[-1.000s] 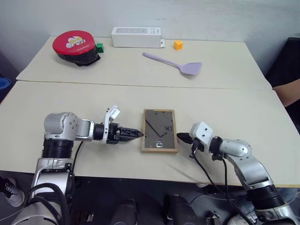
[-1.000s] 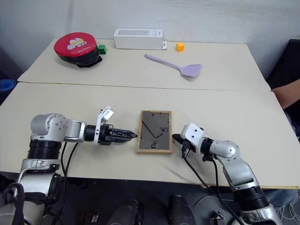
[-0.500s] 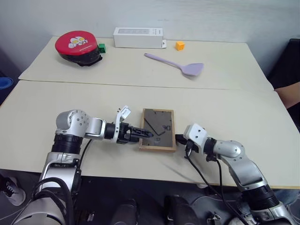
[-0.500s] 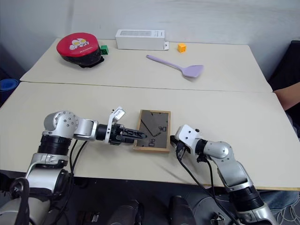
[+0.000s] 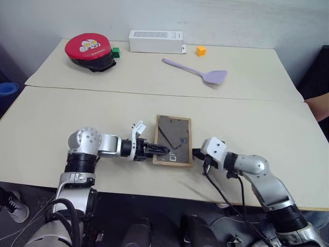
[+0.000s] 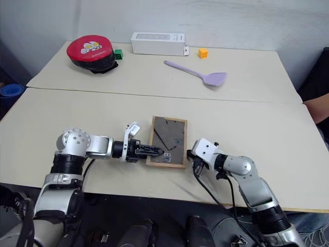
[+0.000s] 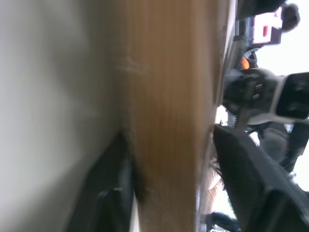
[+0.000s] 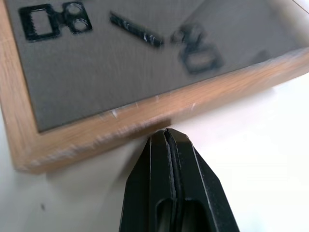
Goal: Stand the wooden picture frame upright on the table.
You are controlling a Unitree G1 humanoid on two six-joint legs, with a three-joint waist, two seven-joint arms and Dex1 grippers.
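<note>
The wooden picture frame (image 5: pixel 174 135) lies face down on the table (image 5: pixel 46 121), near the front edge, its dark grey back and folded stand facing up. My left gripper (image 5: pixel 161 150) reaches in from the left and is shut on the frame's left border near the front corner. In the left wrist view one black finger (image 7: pixel 113 188) sits on each side of the light wood strip (image 7: pixel 169 96). My right gripper (image 5: pixel 196 153) is shut and empty. Its tip (image 8: pixel 166 136) rests against the frame's right border near the front right corner.
At the back of the far table stand a red round lidded container (image 5: pixel 88 49), a green cube (image 5: pixel 116 51), a white oblong box (image 5: pixel 156 41) and an orange cube (image 5: pixel 201 50). A purple spatula (image 5: pixel 198 71) lies nearby. A person's arm (image 5: pixel 320 105) shows at the right edge.
My left gripper moved right from beside the frame onto its left border and closed on it. The right gripper stayed shut at the right border. The camera shifted slightly.
</note>
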